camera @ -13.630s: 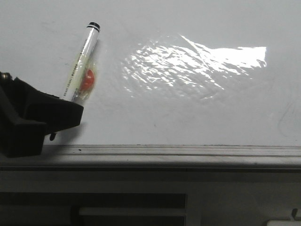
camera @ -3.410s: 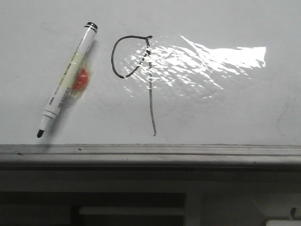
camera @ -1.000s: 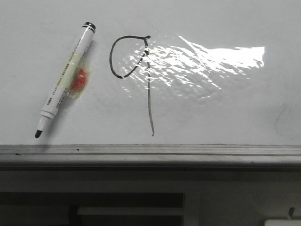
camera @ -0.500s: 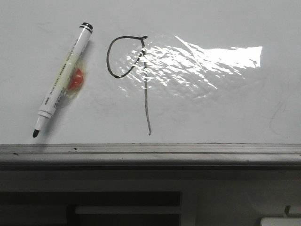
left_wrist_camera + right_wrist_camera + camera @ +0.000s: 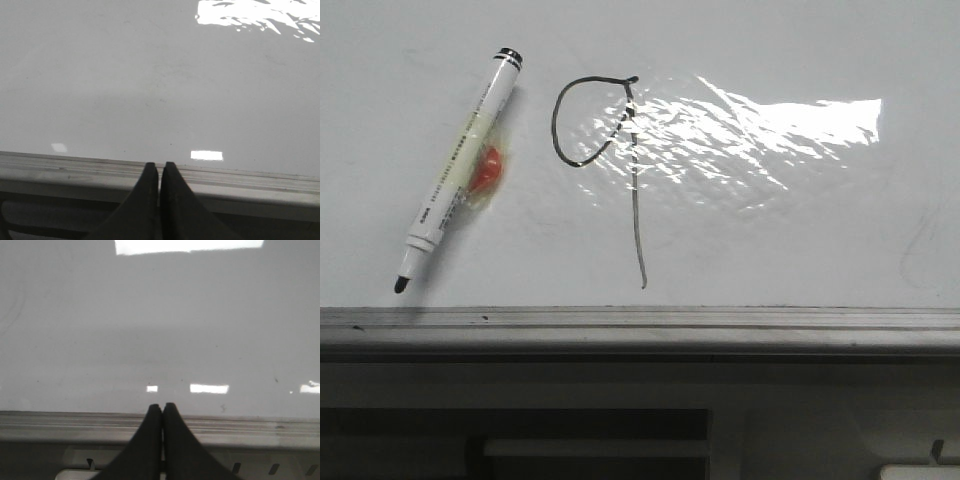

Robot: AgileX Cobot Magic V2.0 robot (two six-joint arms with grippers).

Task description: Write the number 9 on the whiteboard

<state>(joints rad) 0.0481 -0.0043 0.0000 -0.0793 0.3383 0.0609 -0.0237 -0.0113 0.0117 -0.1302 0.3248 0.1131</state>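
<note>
Glossy and glare-streaked, the whiteboard (image 5: 800, 220) fills the front view down to its grey edge rail (image 5: 640, 322), and on it the number 9 (image 5: 610, 150) stands as a thin black loop with a long, nearly straight tail ending just above the rail. Just left of the 9 a marker (image 5: 460, 170) lies tilted on the board with its black tip toward the rail, uncapped, over a small orange blob (image 5: 488, 168). My left hand (image 5: 159, 172) and my right hand (image 5: 162, 412) are both closed on nothing, fingertips together over the rail, each seen only from its own wrist
</note>
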